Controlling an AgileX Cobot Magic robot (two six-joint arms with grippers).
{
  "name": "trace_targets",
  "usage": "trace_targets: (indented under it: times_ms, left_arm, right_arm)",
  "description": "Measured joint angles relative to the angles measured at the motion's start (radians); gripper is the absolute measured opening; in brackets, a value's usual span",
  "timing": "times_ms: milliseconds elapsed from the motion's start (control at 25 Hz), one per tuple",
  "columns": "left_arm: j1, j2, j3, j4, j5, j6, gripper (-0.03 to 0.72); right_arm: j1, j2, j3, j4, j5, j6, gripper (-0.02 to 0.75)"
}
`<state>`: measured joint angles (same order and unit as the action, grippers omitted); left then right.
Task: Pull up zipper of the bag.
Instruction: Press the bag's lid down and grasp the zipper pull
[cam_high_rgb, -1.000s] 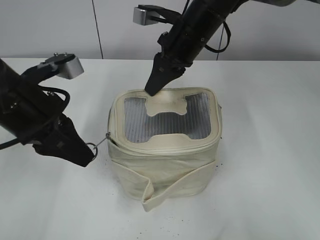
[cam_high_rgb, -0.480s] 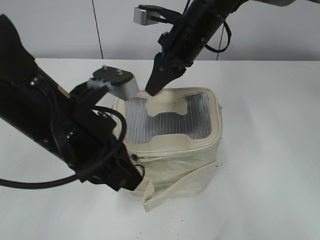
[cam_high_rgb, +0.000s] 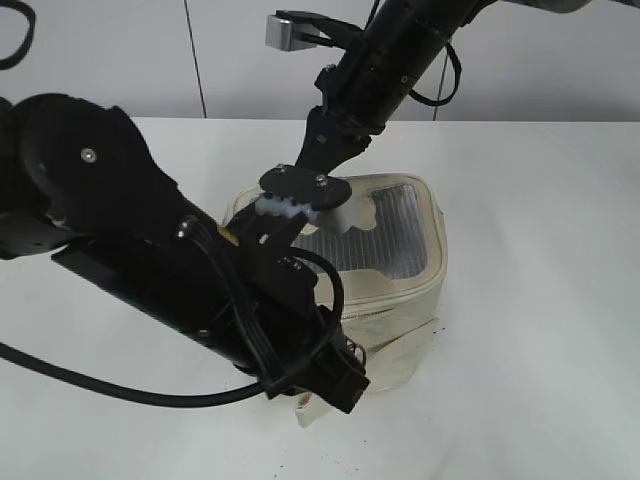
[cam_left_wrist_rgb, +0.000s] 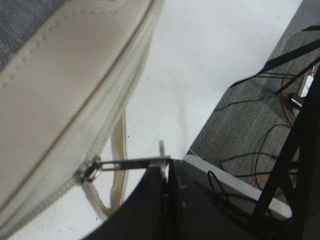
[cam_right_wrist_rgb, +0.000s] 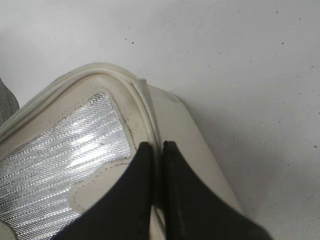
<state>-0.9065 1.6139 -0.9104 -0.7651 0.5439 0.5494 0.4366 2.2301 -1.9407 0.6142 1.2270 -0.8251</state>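
Observation:
The cream bag (cam_high_rgb: 405, 320) stands mid-table with its grey mesh window (cam_high_rgb: 395, 235) on top. My left arm crosses in front of it and hides its left and front. My left gripper (cam_high_rgb: 345, 385) is low at the bag's front. In the left wrist view it (cam_left_wrist_rgb: 165, 164) is shut on the silver zipper pull (cam_left_wrist_rgb: 131, 162). The pull is stretched taut from the slider (cam_left_wrist_rgb: 90, 170) on the cream zip track (cam_left_wrist_rgb: 117, 112). My right gripper (cam_high_rgb: 305, 165) presses on the bag's back rim. Its fingers (cam_right_wrist_rgb: 154, 146) are shut on the rim ridge (cam_right_wrist_rgb: 142, 100).
The bag's loose cream strap (cam_left_wrist_rgb: 118, 145) hangs below the zip track and ends by the bag's front foot (cam_high_rgb: 305, 410). The white table (cam_high_rgb: 540, 300) carries dark specks. Beyond its edge (cam_left_wrist_rgb: 220, 172) lies grey floor with cables (cam_left_wrist_rgb: 260, 145).
My left arm has swept from the bag's left side round its front toward the right, drawing the zipper pull along. The right gripper has stayed on the back rim.

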Motion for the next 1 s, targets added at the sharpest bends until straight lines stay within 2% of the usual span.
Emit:
trace_targets:
  times_ms: [520, 920, 1000]
  left_arm:
    - [-0.011, 0.027, -0.050, -0.054, -0.018, 0.000, -0.003]
    - [-0.012, 0.040, -0.054, 0.032, 0.055, 0.000, 0.000]
    - [-0.012, 0.035, -0.055, 0.041, 0.071, -0.001, 0.037]
  right_arm:
    - [0.000, 0.000, 0.000, 0.001, 0.000, 0.001, 0.007]
    - [0.000, 0.000, 0.000, 0.002, 0.000, 0.026, 0.007]
    - [0.000, 0.000, 0.000, 0.001, 0.000, 0.048, 0.015]
